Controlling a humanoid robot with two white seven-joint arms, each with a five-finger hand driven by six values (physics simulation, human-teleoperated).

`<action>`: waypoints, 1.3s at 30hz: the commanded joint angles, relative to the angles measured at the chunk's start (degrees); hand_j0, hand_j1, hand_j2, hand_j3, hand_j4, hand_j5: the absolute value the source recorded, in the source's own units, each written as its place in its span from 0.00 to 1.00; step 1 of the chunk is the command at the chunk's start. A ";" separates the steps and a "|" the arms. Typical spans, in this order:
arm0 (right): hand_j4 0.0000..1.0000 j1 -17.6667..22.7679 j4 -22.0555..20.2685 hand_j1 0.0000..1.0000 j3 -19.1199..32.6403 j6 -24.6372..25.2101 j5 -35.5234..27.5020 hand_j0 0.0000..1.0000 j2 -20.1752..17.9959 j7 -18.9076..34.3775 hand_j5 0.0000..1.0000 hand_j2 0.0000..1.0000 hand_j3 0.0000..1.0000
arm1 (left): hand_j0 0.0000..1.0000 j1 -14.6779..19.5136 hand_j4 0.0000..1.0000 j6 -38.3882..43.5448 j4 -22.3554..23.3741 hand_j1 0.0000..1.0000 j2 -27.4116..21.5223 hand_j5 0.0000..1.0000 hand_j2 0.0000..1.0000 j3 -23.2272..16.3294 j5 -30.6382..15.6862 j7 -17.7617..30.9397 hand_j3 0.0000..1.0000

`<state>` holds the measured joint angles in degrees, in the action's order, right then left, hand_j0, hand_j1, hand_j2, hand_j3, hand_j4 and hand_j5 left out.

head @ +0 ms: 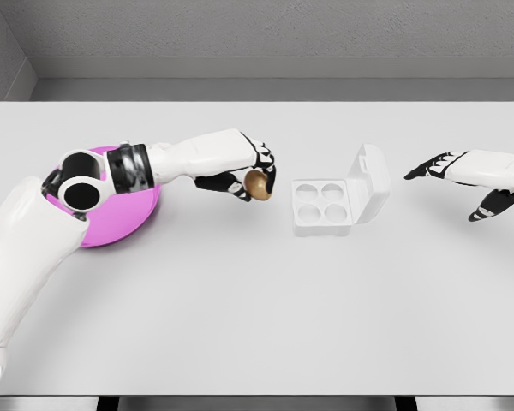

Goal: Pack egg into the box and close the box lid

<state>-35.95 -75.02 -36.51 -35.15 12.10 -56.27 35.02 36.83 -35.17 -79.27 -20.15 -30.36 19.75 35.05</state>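
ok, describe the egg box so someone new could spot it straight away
On the white table, look right of centre, between the two hands. The egg box is a white four-cup carton, all cups empty, lid standing open on its right side. It is the only square white container; the pink bowl lies far left, and the brown egg is in the left hand.

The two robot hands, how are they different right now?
The left hand has its fingers curled around a brown egg; the right hand holds nothing, with fingers spread. The left hand reaches in from beside the pink bowl, to the left of the open egg box; the right hand hovers to the box's right, past its raised lid. Both are white with black fingers and are above the table.
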 commanded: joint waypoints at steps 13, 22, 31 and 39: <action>1.00 0.00 0.05 1.00 0.03 0.15 -0.33 1.00 -0.07 -0.02 1.00 1.00 1.00 | 0.37 0.09 0.37 0.17 -0.80 0.37 2.66 0.37 0.37 0.04 0.82 -0.05 0.37; 1.00 0.00 0.05 1.00 0.03 0.15 -0.33 1.00 -0.07 -0.02 1.00 1.00 1.00 | 0.37 0.35 0.37 0.17 -0.71 0.37 5.30 0.37 0.37 0.04 2.14 -0.05 0.37; 1.00 0.00 0.14 1.00 0.03 0.15 -0.33 1.00 -0.07 -0.02 1.00 1.00 1.00 | 0.37 1.49 0.37 0.17 0.08 0.37 6.35 0.37 0.37 -1.63 2.23 -0.05 0.37; 1.00 0.00 0.14 1.00 0.03 0.15 -0.33 1.00 -0.07 -0.02 1.00 1.00 1.00 | 0.37 1.58 0.37 0.17 0.79 0.37 7.23 0.37 0.37 -1.63 2.32 -0.05 0.37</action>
<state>-35.95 -74.88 -36.51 -35.15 12.10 -56.27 35.02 38.67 -35.18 -78.72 -13.15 -32.00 22.46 35.05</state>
